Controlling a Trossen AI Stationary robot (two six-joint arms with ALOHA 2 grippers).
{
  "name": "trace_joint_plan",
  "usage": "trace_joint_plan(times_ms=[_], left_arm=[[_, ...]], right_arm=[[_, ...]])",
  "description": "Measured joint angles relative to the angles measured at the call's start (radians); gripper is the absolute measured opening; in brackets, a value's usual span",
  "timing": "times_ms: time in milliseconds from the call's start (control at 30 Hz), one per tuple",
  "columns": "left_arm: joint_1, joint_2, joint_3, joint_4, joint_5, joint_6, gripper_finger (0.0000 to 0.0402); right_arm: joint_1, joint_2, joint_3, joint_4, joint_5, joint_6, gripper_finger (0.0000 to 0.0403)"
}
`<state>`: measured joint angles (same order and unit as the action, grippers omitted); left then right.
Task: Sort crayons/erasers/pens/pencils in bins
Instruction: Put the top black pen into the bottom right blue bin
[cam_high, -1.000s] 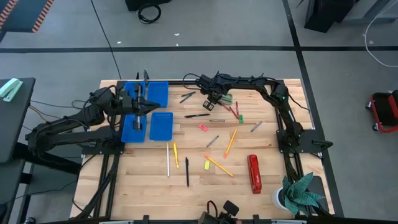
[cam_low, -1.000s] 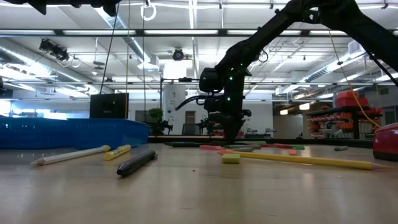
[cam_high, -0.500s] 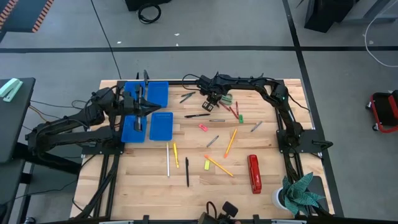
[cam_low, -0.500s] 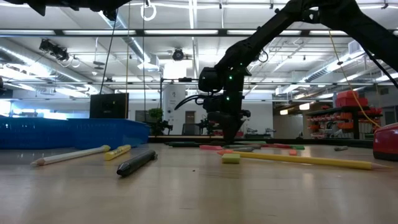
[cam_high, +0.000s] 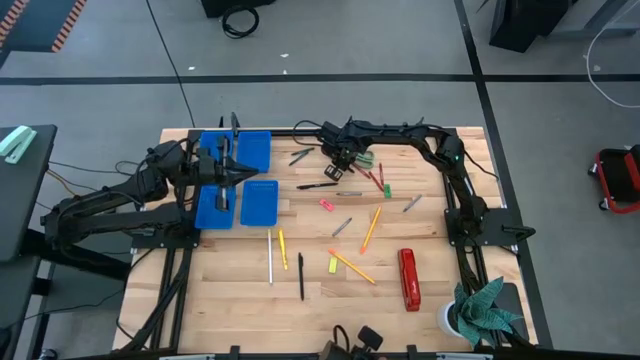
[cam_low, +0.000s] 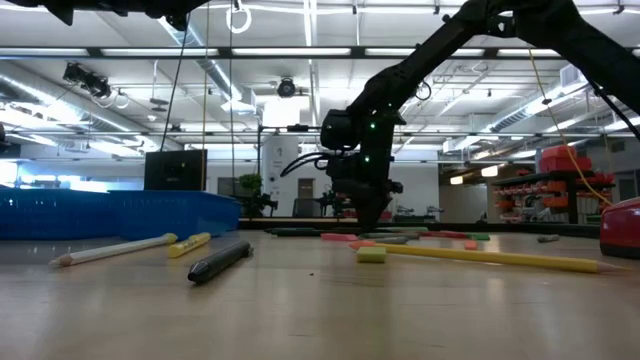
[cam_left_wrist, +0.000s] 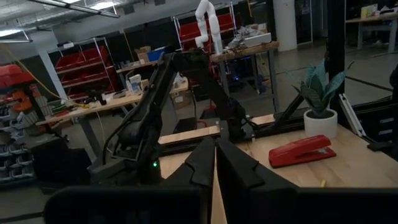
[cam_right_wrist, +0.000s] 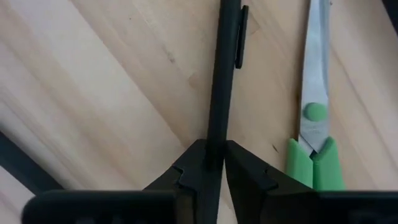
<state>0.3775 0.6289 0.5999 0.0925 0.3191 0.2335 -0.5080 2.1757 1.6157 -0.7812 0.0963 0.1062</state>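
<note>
Beside your right tool (cam_right_wrist: 211, 163) lie green-handled scissors (cam_right_wrist: 313, 118), blades running parallel to the black pen (cam_right_wrist: 222, 81) and close to it. That pen sits between the tool's closing fingers, at the desk's (cam_high: 300, 320) far side. Your left tool (cam_high: 238, 172) hovers clenched and empty over the blue bins (cam_high: 258, 202). No writing is legible.

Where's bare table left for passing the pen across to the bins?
Bare wood lies between the bins and the pink eraser, and along the near edge left of the white pencil. It is crowded around the right gripper, closing on the pen beside the scissors, and toward the stapler.
</note>
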Motion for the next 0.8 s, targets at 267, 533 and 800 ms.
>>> trace_joint_plan(times_ms=[267,533,800], left_arm=[[0.000,0.000,0.000,0.000,0.000,0.015,0.0018],[0.001,-0.001,0.000,0.007,-0.006,0.046,0.0025],[0.001,-0.003,0.000,0.013,-0.008,0.069,0.0026]], right_arm=[[0.030,0.000,0.000,-0.001,0.026,-0.018,0.0035],[0.096,-0.013,0.047,-0.016,-0.006,-0.028,0.0037],[0.198,-0.033,0.151,-0.019,0.006,-0.079,0.0037]])
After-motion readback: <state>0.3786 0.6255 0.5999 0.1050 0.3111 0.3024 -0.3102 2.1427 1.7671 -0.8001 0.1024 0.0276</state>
